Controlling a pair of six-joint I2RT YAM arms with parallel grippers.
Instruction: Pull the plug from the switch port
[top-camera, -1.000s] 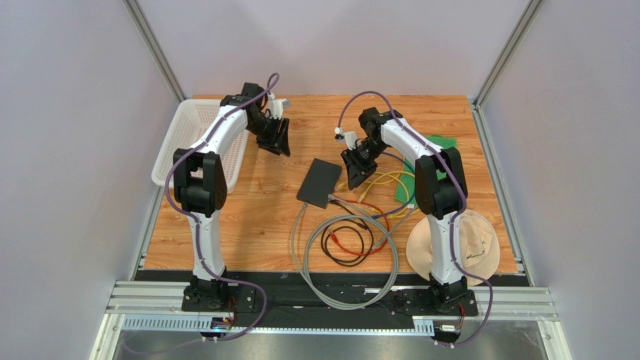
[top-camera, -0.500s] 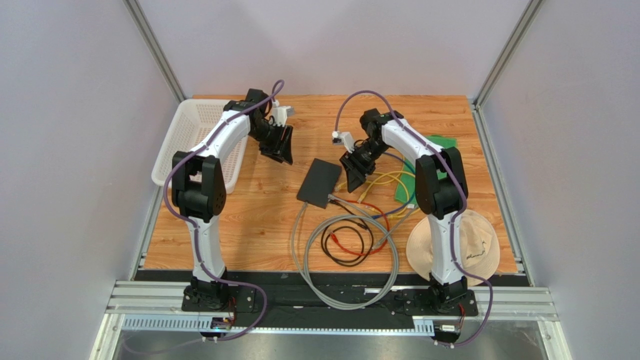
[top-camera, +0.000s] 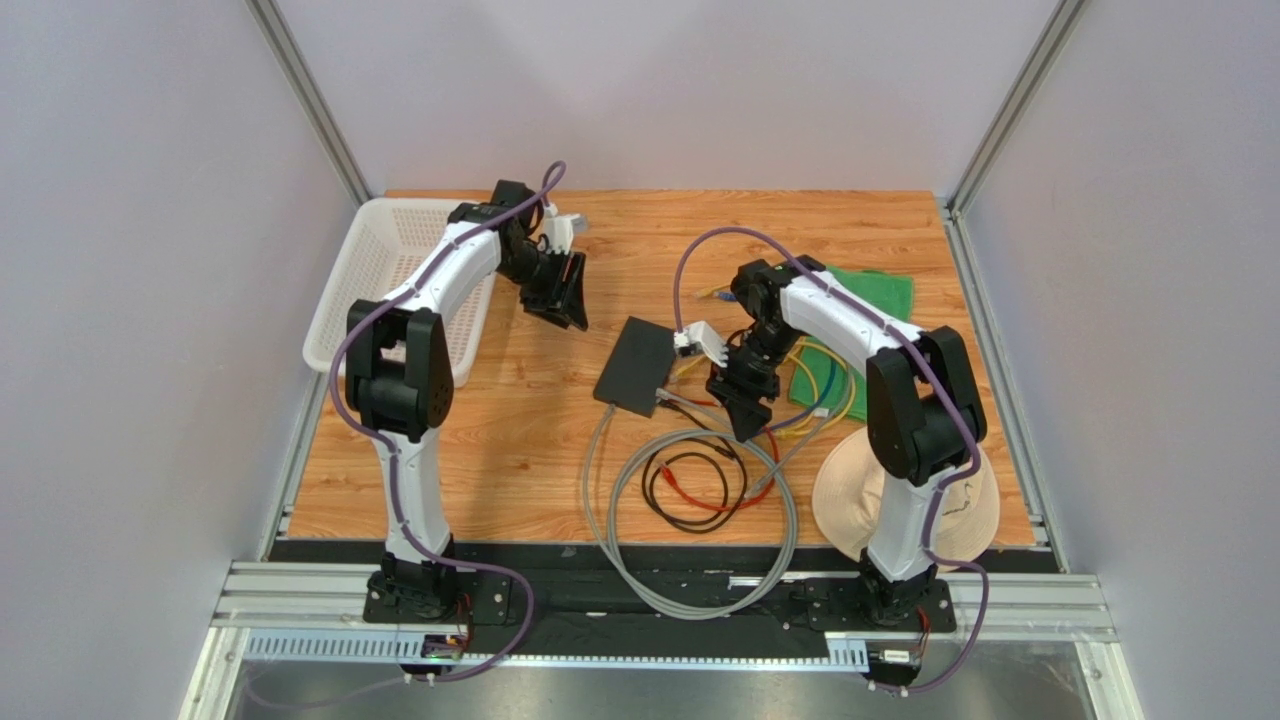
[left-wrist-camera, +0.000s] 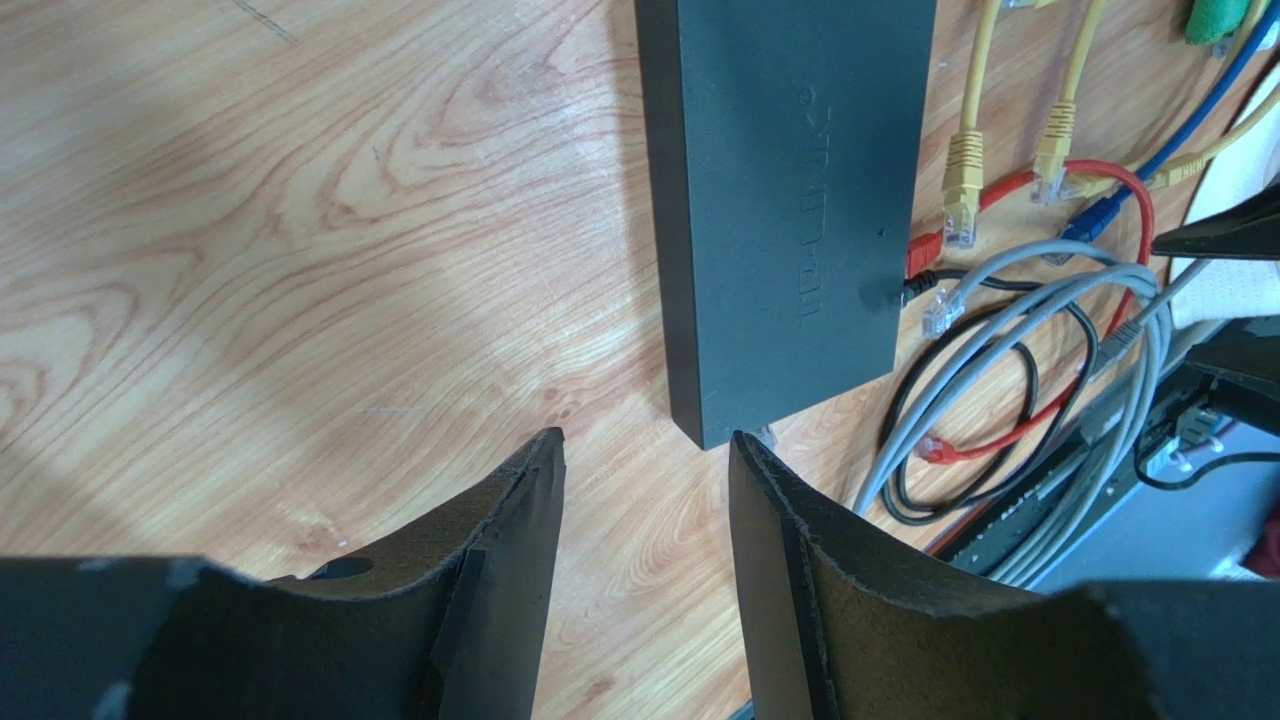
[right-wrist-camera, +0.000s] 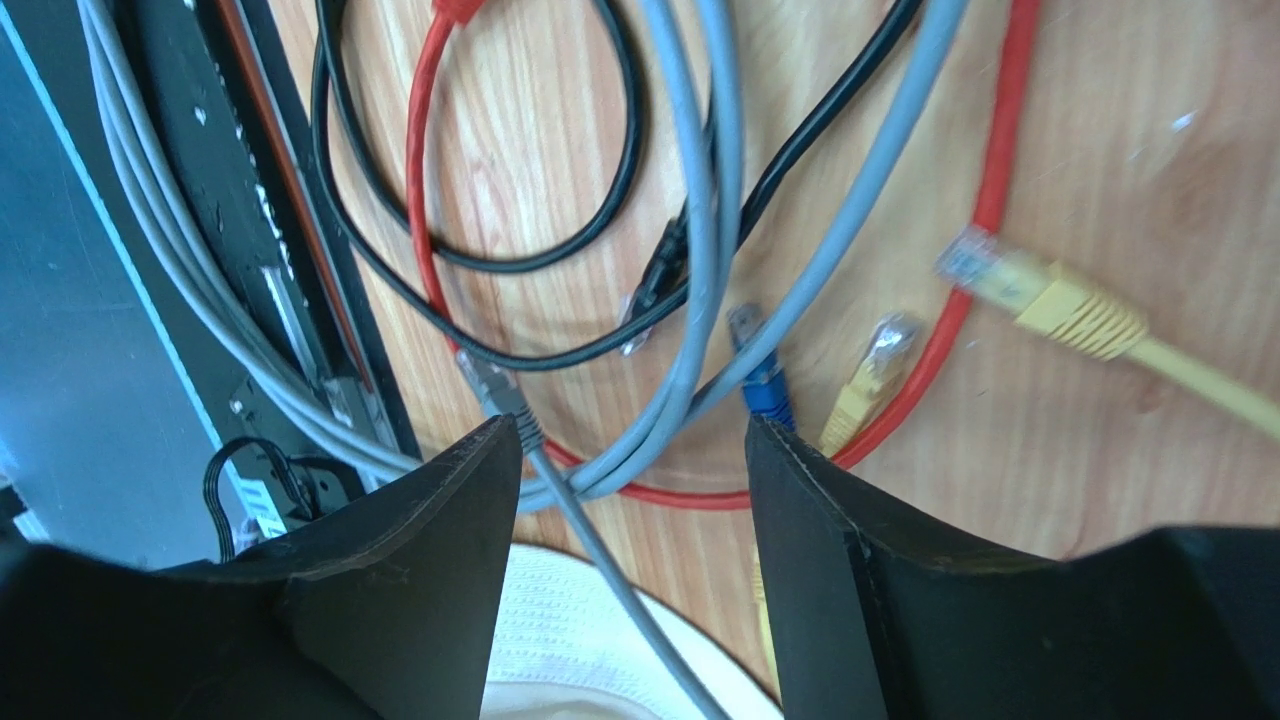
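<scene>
The switch (top-camera: 636, 365) is a flat black box at the table's middle; it also shows in the left wrist view (left-wrist-camera: 781, 195). A red plug (left-wrist-camera: 920, 249) and a black cable (left-wrist-camera: 962, 281) meet its port edge; a clear grey plug (left-wrist-camera: 944, 311) lies loose beside them. My left gripper (top-camera: 564, 306) is open and empty, hovering left of and behind the switch, its jaws apart over bare wood (left-wrist-camera: 646, 446). My right gripper (top-camera: 741, 405) is open and empty (right-wrist-camera: 631, 428), over the cable tangle right of the switch. The switch is out of the right wrist view.
Loose grey, black and red cables loop (top-camera: 699, 495) near the switch. Blue (right-wrist-camera: 766, 393) and yellow (right-wrist-camera: 1037, 293) plugs lie on the wood. A white basket (top-camera: 376, 285) stands at the left, a green cloth (top-camera: 879, 288) at the back right, a white hat (top-camera: 917, 495) at the front right.
My right gripper has moved toward the near edge, from behind the switch's right side to over the cable tangle. My left gripper shifted slightly toward the near edge.
</scene>
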